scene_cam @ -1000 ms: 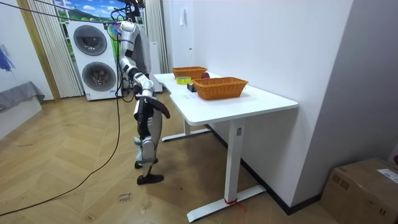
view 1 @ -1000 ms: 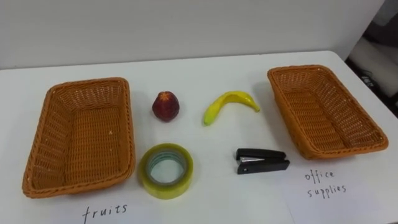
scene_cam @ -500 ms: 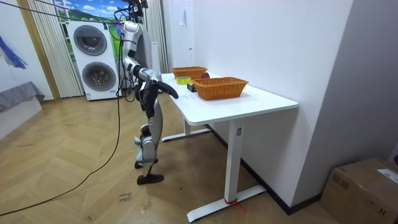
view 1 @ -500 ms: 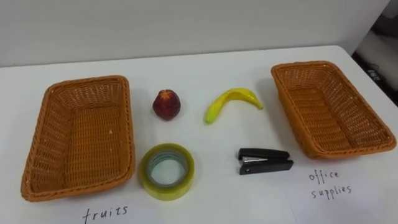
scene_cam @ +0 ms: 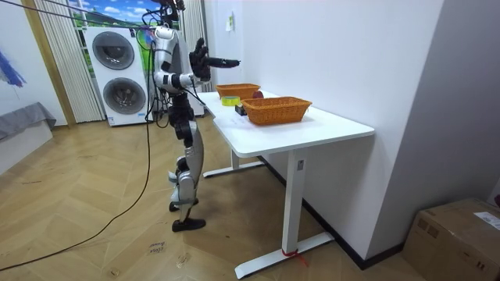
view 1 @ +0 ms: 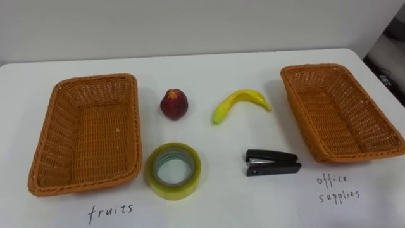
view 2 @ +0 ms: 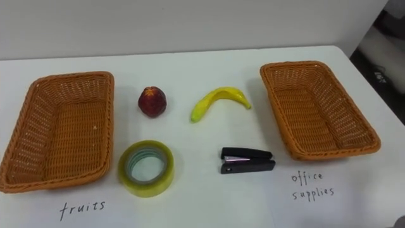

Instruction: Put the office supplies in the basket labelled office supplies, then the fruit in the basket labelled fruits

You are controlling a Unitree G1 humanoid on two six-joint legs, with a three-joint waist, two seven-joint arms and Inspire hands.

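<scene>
Dark-red round fruit (view 1: 174, 104) is lying at two o'clock of the woven brown fruit basket (view 1: 82, 183), unsorted. The raised hands (scene_cam: 201, 55) are hovering, but I cannot tell their state.

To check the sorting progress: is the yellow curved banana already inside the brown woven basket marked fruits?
No, the yellow curved banana lies on the white table, outside the brown woven basket marked fruits.

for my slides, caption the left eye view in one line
Empty left basket and right basket flank red fruit, banana, tape roll and stapler on a table.
</scene>
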